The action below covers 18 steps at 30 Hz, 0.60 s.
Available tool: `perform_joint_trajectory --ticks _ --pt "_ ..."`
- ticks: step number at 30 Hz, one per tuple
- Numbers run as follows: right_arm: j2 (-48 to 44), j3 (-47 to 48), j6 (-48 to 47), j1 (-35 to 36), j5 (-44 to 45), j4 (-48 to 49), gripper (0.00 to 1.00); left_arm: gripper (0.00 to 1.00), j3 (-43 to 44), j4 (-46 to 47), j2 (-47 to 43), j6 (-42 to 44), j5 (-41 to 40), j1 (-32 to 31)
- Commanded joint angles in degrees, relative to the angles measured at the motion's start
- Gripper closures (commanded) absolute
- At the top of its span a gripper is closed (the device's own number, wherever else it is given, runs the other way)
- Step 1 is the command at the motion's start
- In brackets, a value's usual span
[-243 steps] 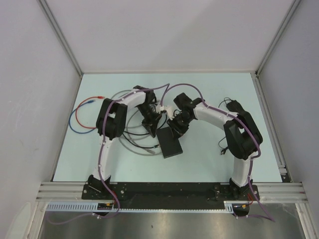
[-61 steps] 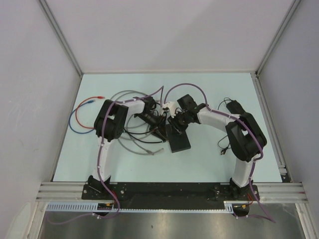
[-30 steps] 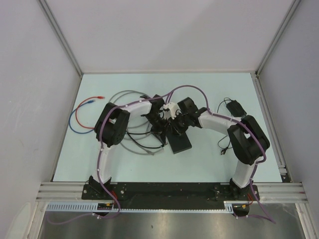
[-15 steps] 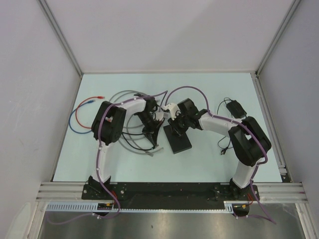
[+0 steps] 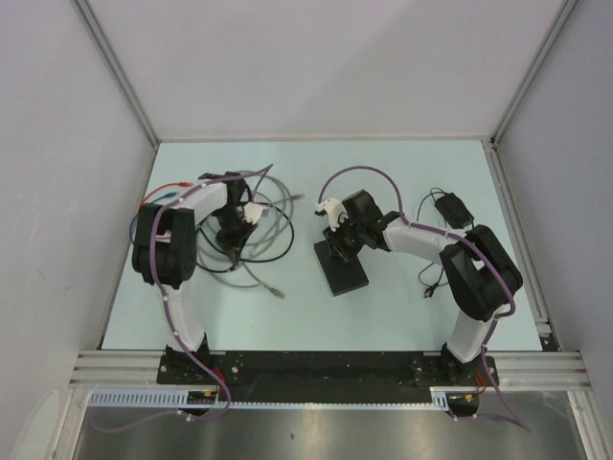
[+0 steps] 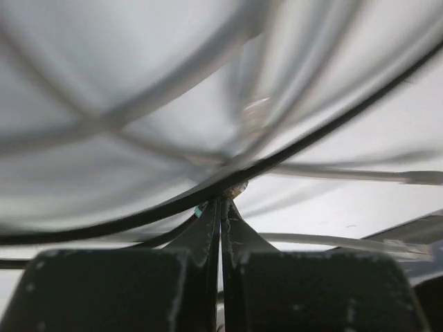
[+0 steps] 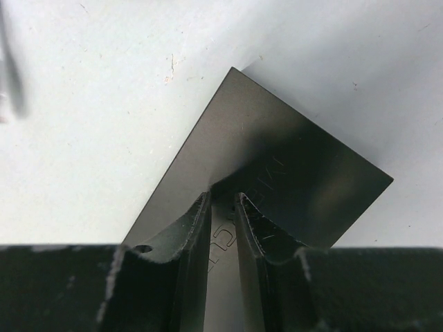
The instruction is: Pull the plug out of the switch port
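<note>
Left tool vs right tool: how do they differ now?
Left tool is shut, tips together; right tool shows a narrow gap between its fingers. Left tool sits among loose cables, with a black cable crossing its tips; right tool appears pressed on the switch, on its flat top. Both have black fingers.
</note>
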Motion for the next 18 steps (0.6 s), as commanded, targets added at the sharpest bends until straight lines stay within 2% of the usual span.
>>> perform_joint_trajectory --ticks 1,4,5,7,8,10,11,12,13,14,15,17,18 --pt "0.9 -3.2 1.1 -0.7 2.6 -6.1 0.74 1.00 -5.5 4.5 -3.2 6.7 -17.7 4.4" --pt "0.0 -3.2 1.3 -1.0 2.8 -5.6 0.73 1.00 -5.3 4.4 -2.1 7.2 -20.9 6.9" --pt "-0.2 -3.2 1.3 -1.1 2.8 -5.4 0.71 1.00 -3.0 2.1 -1.8 6.8 -20.1 7.4" --pt "-1.2 -3.2 1.5 -1.4 2.8 -5.4 0.69 0.97 0.1 -0.6 -1.4 6.4 -13.3 7.4" --pt "-1.5 -3.2 1.5 -1.5 2.8 -5.3 0.68 0.82 3.7 -2.5 -1.7 6.2 -8.9 7.4" --pt "-2.9 -2.9 1.5 -1.7 2.9 -5.2 0.63 0.73 7.5 -7.0 -2.6 6.3 1.8 7.4" --pt "-3.5 -2.7 1.5 -1.8 2.9 -5.2 0.58 0.65 11.4 -8.3 -2.9 6.4 4.9 7.3" --pt "-4.1 -2.1 1.4 -2.1 3.0 -5.2 0.54 0.51 13.2 -10.8 -3.3 6.7 7.7 7.3" --pt "-5.2 -1.7 1.2 -2.3 3.2 -5.3 0.48 0.42 15.2 -11.7 -4.0 7.0 13.0 7.3" --pt "-5.9 -1.1 1.1 -2.7 3.5 -5.3 0.44 0.03 18.9 -12.1 -4.3 6.4 14.4 7.2" --pt "-6.2 -0.5 1.3 -3.0 5.5 -5.5 0.42 0.01 20.7 -11.1 -4.9 5.3 14.6 7.2" --pt "-6.6 4.1 7.3 -5.8 10.3 -6.6 0.26 0.01 26.4 -9.3 -5.0 0.6 12.0 7.2" --pt "-6.2 7.3 8.9 -8.0 11.3 -7.6 0.22 0.01 29.0 -9.1 -4.5 -0.4 11.5 7.2"
